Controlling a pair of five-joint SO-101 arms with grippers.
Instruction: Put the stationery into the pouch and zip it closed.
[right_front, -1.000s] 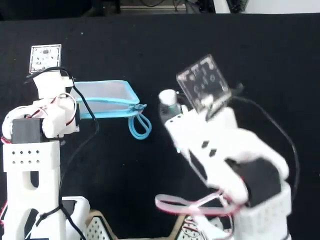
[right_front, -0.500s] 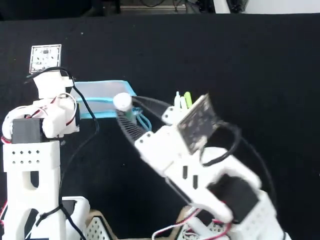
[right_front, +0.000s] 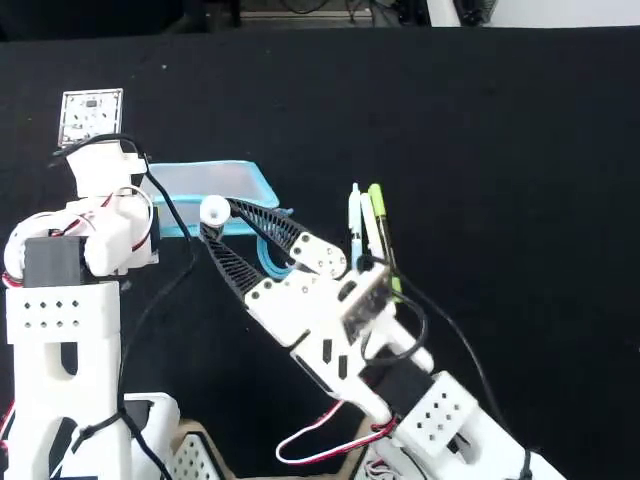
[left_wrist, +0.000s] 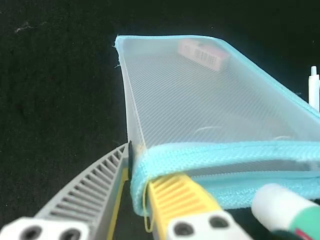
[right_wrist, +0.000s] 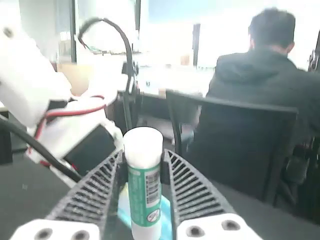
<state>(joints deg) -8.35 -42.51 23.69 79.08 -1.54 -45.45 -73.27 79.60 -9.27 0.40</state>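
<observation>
Right hand (right_front: 215, 220) carried glue stick (right_front: 214, 209) to pouch (right_front: 205, 180) mouth edge.

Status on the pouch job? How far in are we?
Done: one small pink block shows inside the translucent teal-trimmed mesh pouch.
In hand: the left gripper pinches the pouch's edge. The right gripper holds the white-capped green glue stick at the pouch's mouth, not yet inside.
Left: glue stick in, then the light-blue pen, white pen and green pen lying on the black table, then zipping.
</observation>
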